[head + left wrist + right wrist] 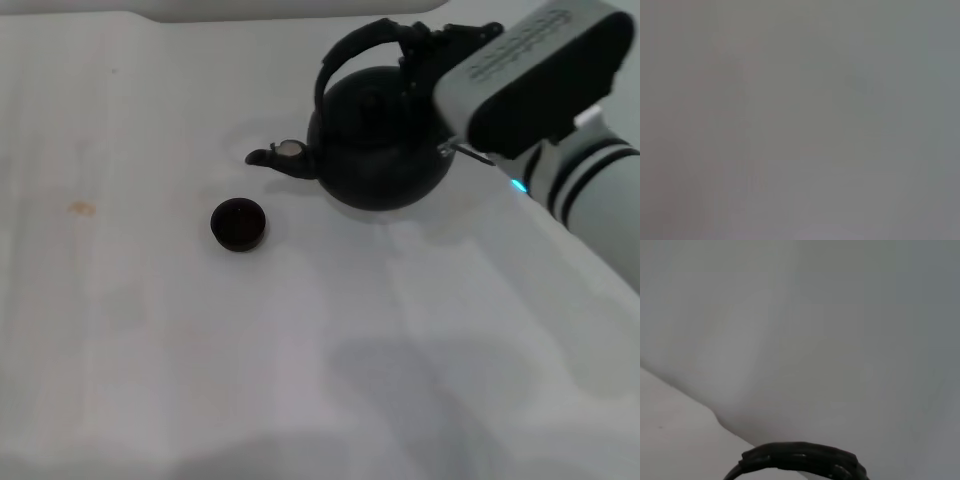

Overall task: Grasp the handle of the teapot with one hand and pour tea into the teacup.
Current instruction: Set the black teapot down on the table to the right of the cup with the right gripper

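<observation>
The teapot (pixel 378 140) is held just above the white counter (pixel 300 350) toward the far right of the head view, upright, its base apparently off the cloth. Its handle (pixel 350 50) arches over the lid, and the same hoop shows at the edge of the right wrist view (pixel 800 457). The spout (pixel 275 156) points toward the robot's left, so the pot's long axis, spout to back, runs roughly left to right across the counter. The hoop seems to lie along about that same line.

The teacup (pixel 239 223) stands near the spout tip, a little nearer the robot and further left, apart from the pot. Its inside looks dark; whether it holds tea cannot be told.

The right end effector (pixel 425 50) is at the top right of the handle, dark fingers against the hoop. Whether they are closed on it or only around it cannot be told. The left end effector is out of sight; its wrist view shows only blank grey.

The step in hand is most likely the carry. Next would come setting the pot down to the right of the cup, then letting go of the handle.
</observation>
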You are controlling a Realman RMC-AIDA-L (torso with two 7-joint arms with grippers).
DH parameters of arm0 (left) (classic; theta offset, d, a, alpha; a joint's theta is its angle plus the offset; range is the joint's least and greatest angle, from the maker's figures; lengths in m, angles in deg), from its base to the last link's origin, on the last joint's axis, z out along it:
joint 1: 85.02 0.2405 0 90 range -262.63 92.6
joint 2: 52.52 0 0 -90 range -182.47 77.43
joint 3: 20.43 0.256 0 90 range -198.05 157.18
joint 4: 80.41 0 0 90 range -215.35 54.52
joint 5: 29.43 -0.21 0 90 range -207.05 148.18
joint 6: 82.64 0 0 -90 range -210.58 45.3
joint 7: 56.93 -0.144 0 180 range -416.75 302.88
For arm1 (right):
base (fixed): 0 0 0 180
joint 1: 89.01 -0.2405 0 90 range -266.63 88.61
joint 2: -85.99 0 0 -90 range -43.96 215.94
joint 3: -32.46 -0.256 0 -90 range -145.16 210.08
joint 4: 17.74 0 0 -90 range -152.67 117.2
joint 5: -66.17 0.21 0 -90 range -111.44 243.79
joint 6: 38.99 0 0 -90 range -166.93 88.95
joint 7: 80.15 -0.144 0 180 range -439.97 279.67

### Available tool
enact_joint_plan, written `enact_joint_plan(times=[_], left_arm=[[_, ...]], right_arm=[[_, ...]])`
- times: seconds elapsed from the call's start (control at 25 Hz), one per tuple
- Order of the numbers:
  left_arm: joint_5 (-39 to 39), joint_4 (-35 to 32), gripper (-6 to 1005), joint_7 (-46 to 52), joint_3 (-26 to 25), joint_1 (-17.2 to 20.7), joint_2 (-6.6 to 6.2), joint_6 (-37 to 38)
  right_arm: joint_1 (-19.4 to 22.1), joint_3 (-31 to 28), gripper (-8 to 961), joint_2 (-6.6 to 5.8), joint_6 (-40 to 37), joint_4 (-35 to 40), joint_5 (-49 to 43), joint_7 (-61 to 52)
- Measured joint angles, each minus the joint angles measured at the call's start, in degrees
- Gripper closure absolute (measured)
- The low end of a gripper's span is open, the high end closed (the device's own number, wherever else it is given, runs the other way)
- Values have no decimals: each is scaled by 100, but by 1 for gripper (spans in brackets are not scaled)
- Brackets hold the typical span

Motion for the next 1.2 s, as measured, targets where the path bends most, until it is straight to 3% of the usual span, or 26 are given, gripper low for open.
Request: enact_joint_plan(times=[0.28, 0.52, 1.2], left_arm=[[-10, -7, 128, 0, 1, -8, -16, 14], [-23, -12, 127, 0, 1, -42, -17, 18], [-40, 0, 128, 0, 19, -62, 1, -22]], right_arm=[[652, -765, 847, 27, -1295, -129, 2, -644], [782, -1386, 847, 42, -2298, -615, 66, -950], [763, -1568, 847, 47, -2508, -795, 141, -936]])
